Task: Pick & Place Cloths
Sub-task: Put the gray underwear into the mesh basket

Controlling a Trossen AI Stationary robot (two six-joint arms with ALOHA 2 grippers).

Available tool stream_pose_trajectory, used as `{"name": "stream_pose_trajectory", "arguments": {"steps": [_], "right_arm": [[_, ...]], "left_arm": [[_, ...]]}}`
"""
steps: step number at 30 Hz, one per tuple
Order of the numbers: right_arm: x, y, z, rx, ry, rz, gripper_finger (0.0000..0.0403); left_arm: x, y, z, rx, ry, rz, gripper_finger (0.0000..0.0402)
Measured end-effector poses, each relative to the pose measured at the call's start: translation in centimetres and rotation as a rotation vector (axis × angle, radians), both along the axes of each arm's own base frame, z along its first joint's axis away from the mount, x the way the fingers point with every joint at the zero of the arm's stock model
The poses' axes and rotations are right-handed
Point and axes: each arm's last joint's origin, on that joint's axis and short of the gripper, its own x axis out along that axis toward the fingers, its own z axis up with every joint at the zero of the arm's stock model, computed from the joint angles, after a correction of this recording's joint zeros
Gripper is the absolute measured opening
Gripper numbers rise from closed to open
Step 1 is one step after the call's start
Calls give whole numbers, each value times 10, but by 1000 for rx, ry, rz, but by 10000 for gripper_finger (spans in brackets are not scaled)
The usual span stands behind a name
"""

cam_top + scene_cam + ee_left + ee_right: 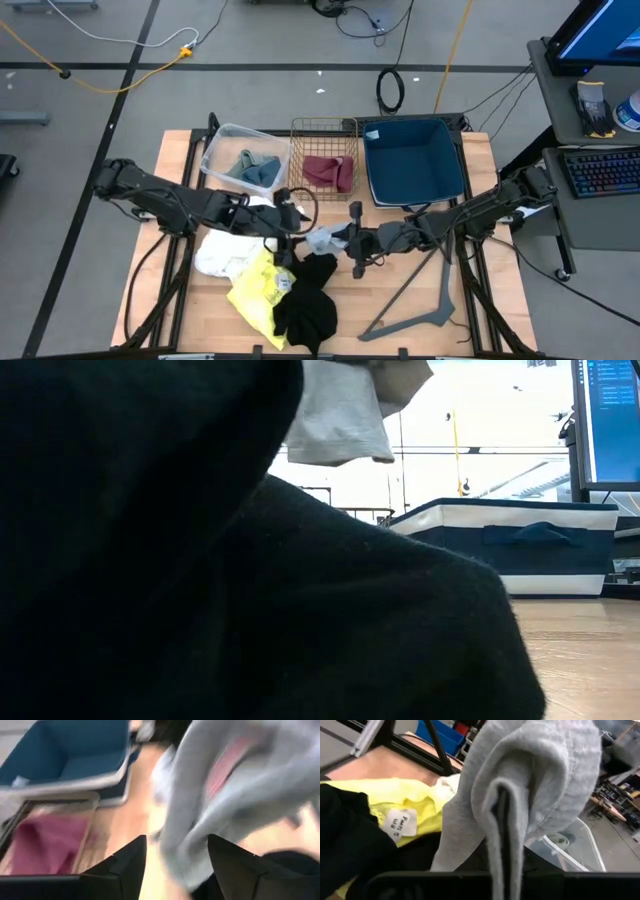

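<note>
High view: your right gripper (pixel 352 243) holds the small grey fabric cloth (pixel 325 240) at table centre; the left gripper (pixel 290 222) sits just beside it. Teal-blue cloth (pixel 256 168) in the clear plastic tub (pixel 219 146), maroon cloth (pixel 329 173) in the wire basket (pixel 322 126). White cloth (pixel 222 255), yellow cloth (pixel 255 288) and black cloth (pixel 308 305) lie heaped on the wooden table (pixel 480 290).

Low view: black fabric fills your foreground; the grey cloth hangs above.

Left wrist view: left fingers (pixel 125 860) spread apart, gripping nothing, the grey cloth beyond them.

Right wrist view: right fingers closed, pinching a grey fold.
</note>
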Motion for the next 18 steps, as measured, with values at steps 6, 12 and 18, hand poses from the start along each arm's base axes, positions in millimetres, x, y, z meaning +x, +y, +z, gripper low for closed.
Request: {"name": "stream_pose_trajectory", "arguments": {"steps": [6,12,18], "right_arm": [[0,-5,-4,7,38,-29,1],[2,-16,-6,1,58,-73,0],[3,-28,-5,-119,54,-242,0]], "left_arm": [[-11,8,-1,-25,69,94,234],[-20,12,0,-59,111,150,234],[-33,14,-6,-34,183,305,234]]}}
